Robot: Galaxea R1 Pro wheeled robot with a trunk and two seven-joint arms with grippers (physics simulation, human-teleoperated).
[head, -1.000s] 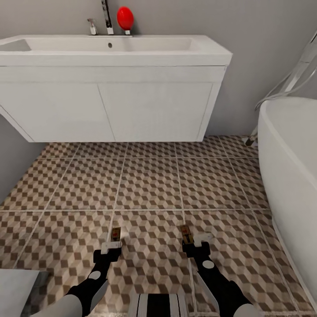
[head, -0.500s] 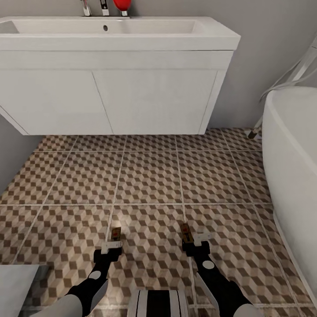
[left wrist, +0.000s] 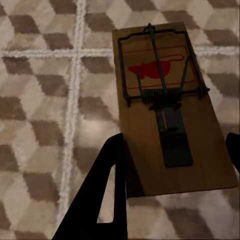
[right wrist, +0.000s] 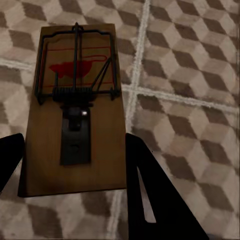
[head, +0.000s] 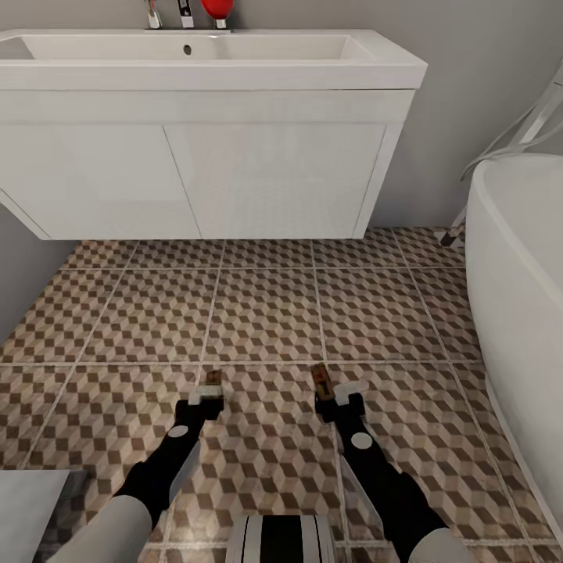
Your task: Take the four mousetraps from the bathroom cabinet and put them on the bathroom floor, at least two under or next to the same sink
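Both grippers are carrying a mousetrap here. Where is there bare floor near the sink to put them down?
Bare tiles run from the grippers to the sink: the bathroom floor in front of the vanity is free. The left gripper and right gripper each hold a mousetrap. It is tighter beside the bathtub.

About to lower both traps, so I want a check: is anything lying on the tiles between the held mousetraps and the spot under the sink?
Nothing visible does. The floor tiles run bare from the left mousetrap and right mousetrap to the sink vanity; the bathtub stands off to the right.
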